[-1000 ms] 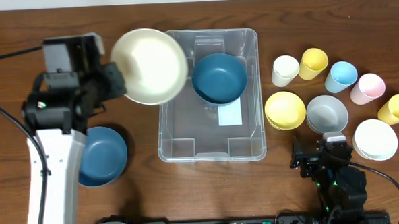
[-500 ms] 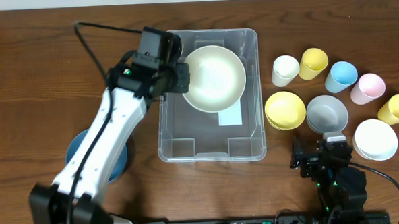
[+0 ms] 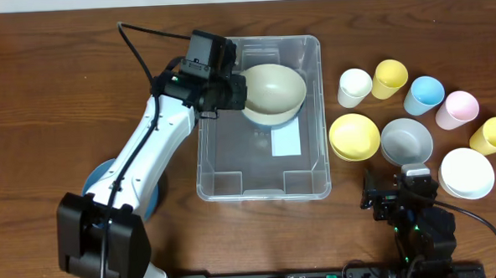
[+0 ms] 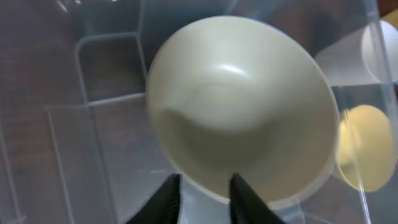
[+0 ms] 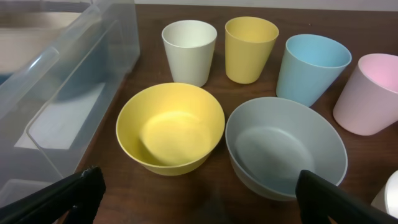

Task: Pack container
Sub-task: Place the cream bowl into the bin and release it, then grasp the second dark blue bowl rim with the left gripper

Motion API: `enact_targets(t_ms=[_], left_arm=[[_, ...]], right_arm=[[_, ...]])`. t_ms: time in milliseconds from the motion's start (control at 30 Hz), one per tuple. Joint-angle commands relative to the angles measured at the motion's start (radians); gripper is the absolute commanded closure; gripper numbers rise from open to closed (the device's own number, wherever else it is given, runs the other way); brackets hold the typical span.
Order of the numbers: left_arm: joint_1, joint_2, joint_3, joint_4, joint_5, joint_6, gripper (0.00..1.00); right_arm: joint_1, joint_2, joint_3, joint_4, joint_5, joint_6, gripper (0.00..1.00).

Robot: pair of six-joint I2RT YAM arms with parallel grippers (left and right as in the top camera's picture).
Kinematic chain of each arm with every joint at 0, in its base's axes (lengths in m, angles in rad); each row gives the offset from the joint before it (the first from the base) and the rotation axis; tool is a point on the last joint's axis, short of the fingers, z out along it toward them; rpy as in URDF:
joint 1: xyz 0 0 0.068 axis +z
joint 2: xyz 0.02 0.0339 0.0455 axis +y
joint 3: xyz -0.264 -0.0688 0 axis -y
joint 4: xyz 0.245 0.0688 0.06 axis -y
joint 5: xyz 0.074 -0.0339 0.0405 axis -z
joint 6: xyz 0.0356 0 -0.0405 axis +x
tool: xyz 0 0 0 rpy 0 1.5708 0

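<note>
The clear container [image 3: 321, 111] stands mid-table, with a white label [image 3: 287, 142] on its base. My left gripper [image 3: 234, 93] reaches over its left wall and is opening at the rim of a cream bowl [image 3: 274, 91]. The bowl sits low in the container's far half, over the blue bowl there, which is almost fully hidden. In the left wrist view the cream bowl [image 4: 239, 112] fills the frame just beyond my fingertips [image 4: 205, 198], with the container wall [image 4: 93, 124] behind. My right gripper [image 3: 397, 191] is open and empty near the front edge; in the right wrist view it [image 5: 199, 193] faces the bowls.
A second blue bowl [image 3: 107, 185] lies left, partly under my left arm. To the right of the container are a yellow bowl [image 3: 354, 137], a grey bowl [image 3: 406, 140], a white bowl [image 3: 467, 173] and several cups, among them white [image 3: 355, 87] and pink [image 3: 456, 109].
My left arm swung the cream bowl right from the container's left edge and lowered it inside, over the blue bowl. The right arm has not moved.
</note>
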Motion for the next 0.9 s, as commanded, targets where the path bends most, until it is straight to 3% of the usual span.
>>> enact_targets(t_ms=[0,100,267,433,633,867], left_arm=[[0.011,-0.082,0.059,-0.020,0.019,-0.003,0.65],[0.034,-0.150,0.073,-0.047,0.019,-0.006,0.59],[0.090,-0.244,0.073,-0.140,0.002,-0.044,0.59],[0.201,-0.307,0.073,-0.387,-0.236,-0.136,0.59],[0.452,-0.322,0.069,-0.627,-0.304,-0.174,0.58],[0.778,-0.322,0.002,-0.681,-0.303,-0.185,0.56]], right_arm=[[-0.008,-0.006,-0.003,-0.002,0.003,0.007,0.01],[-0.008,-0.006,-0.003,-0.002,0.003,0.007,0.01],[-0.008,-0.006,-0.003,-0.001,0.003,0.007,0.01],[-0.008,-0.006,-0.003,-0.002,0.003,0.007,0.01],[-0.008,-0.006,-0.003,-0.001,0.003,0.007,0.01],[-0.008,-0.006,-0.003,-0.002,0.003,0.007,0.01]])
